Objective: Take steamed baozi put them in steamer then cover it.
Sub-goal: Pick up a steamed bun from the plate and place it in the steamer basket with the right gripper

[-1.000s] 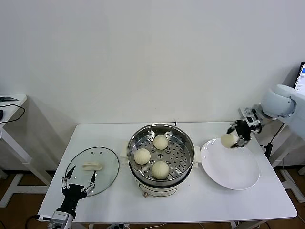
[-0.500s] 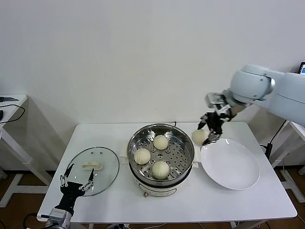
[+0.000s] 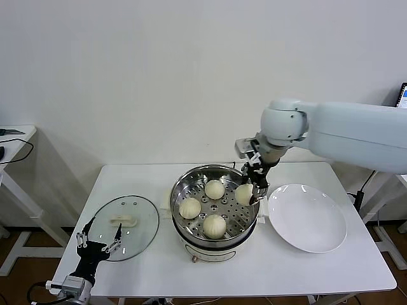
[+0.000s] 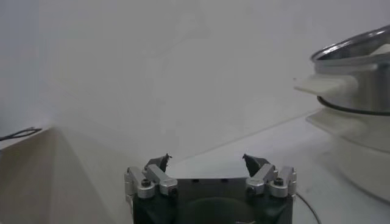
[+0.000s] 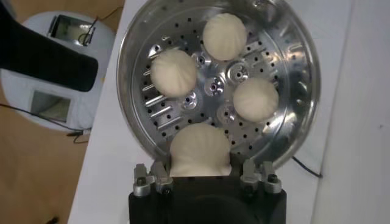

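white rectangular worktop (image 3: 152,267) | flat round white plate (image 3: 308,219) on its right part, bare | small white side table (image 3: 16,135) far left, black cable (image 3: 18,152) on it

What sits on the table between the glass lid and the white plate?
The steamer, holding three baozi on its tray; the right tool holds a fourth above its plate-side edge. Head view shows this.

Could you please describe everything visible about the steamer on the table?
The steamer is a round, shiny metal pot with white side handles and a white base, standing upright and uncovered between the glass lid and the white plate. Three buns rest on its perforated tray. The right gripper holds a fourth bun over its right side.
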Robot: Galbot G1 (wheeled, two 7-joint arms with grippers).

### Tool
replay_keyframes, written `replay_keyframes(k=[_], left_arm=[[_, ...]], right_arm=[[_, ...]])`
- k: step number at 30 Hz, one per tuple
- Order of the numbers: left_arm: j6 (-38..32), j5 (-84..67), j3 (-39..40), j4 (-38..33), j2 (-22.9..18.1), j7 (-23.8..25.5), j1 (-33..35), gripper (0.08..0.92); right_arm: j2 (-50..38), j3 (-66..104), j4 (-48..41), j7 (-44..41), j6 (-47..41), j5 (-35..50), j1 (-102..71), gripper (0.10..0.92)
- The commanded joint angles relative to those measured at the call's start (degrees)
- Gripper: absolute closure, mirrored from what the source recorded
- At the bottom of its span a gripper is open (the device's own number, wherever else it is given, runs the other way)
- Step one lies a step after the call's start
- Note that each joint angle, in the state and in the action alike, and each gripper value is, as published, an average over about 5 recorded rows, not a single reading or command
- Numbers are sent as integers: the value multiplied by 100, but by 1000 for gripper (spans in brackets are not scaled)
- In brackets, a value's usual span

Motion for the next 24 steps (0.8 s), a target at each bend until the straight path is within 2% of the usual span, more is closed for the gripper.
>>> replay_keyframes(k=[1,18,21,24], left_arm=[[3,-20,-24,43,-11,10,-11,177],[-15,-25,-28,118,-42,27,-27,177],[-21,-23,-32,124,-45,30,-24,177],[-24,-23,-38,132,-48,33,-17,177]], right_arm=[[597,292,-725,13,-32,-572,-874,381],[680,492,-789,13,-55,-793,-1291,377],[684,501,-805,25,-54,-825,-1304,356],[641,585,-798,50,-54,-779,-1299,302]])
